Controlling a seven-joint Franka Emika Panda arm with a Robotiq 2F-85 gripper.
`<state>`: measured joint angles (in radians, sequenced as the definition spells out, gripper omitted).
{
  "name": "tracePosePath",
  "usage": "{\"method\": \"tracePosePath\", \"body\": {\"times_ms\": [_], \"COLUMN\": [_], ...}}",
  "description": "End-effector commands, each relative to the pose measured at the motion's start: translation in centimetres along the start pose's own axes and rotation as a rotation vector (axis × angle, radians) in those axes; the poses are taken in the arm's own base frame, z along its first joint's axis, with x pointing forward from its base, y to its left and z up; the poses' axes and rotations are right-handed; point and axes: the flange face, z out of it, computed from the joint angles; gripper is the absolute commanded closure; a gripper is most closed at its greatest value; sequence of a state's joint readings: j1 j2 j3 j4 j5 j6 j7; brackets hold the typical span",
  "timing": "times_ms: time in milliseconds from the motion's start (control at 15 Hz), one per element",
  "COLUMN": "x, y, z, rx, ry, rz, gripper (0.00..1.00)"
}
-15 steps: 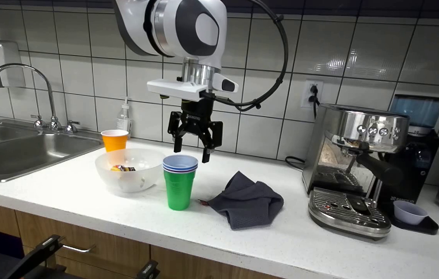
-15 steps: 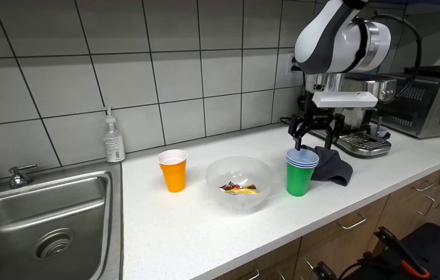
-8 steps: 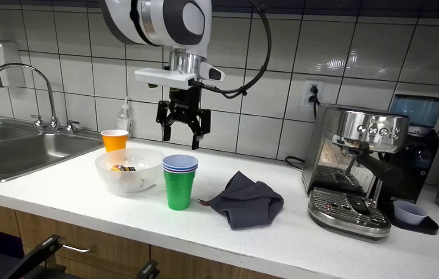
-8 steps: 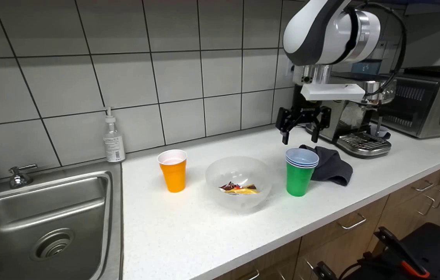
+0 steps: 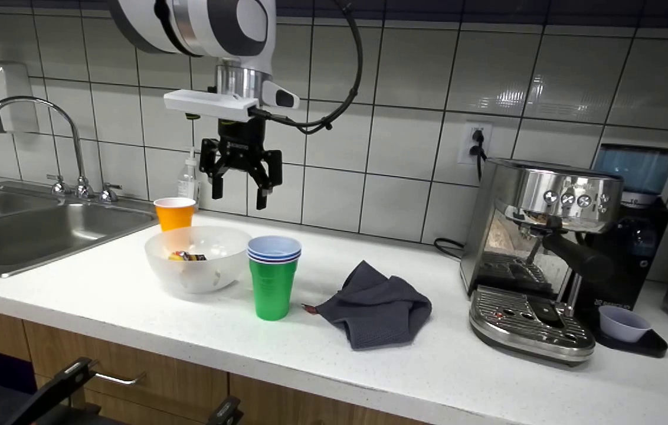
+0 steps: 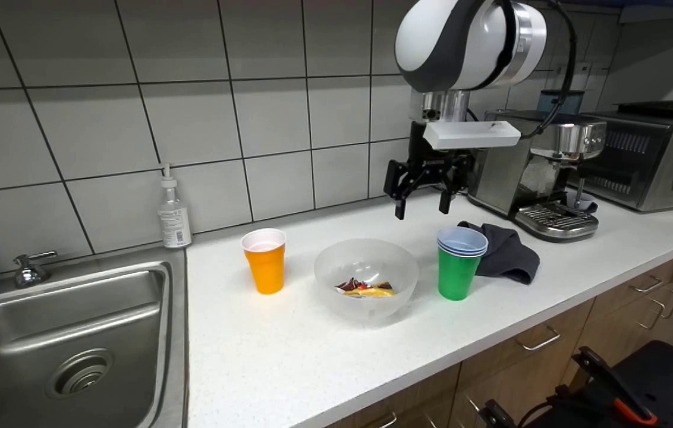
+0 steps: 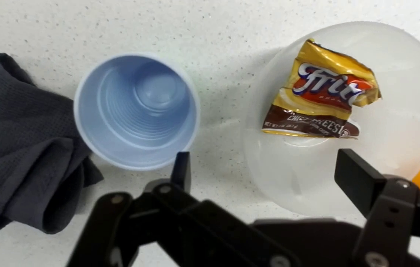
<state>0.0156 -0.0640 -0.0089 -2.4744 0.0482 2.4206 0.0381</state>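
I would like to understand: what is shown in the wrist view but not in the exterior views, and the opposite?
Only the wrist view shows readable lettering on the snack bag and the inside bottom of the top blue cup.
Only the exterior views show the sink, the pump bottle, the coffee machine and the green outer cup.
Both share the frosted bowl, the dark cloth, the orange cup (only partly in the wrist view) and the tool, open and holding nothing.

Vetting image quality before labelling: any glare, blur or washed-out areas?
Wrist view: gripper looks soft near the bottom edge; chip bag lettering mostly legible, foil shiny. In an exterior view, glare on wall tiles. In an exterior view, light streak in sink, counter almost washed out.
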Motion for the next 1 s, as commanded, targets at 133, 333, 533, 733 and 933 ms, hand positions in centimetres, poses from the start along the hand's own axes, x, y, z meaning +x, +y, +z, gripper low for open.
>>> {"method": "tracePosePath", "body": {"times_ms": [133,333,533,733,933], "x": [0.2,0.6,0.1,0.2,0.2], "y": [-5.5,-7.9,-7.5,-7.6,-7.6], "z": [-0.9,-0.8,-0.6,-0.5,-0.5], "rx": [0.009,0.015,0.005,0.005,0.005], "ry": [0.021,0.019,0.018,0.017,0.017], "rz": [-0.022,-0.039,-0.06,-0.06,-0.06], "gripper": [0.0,0.0,0.0,0.0,0.0]}}
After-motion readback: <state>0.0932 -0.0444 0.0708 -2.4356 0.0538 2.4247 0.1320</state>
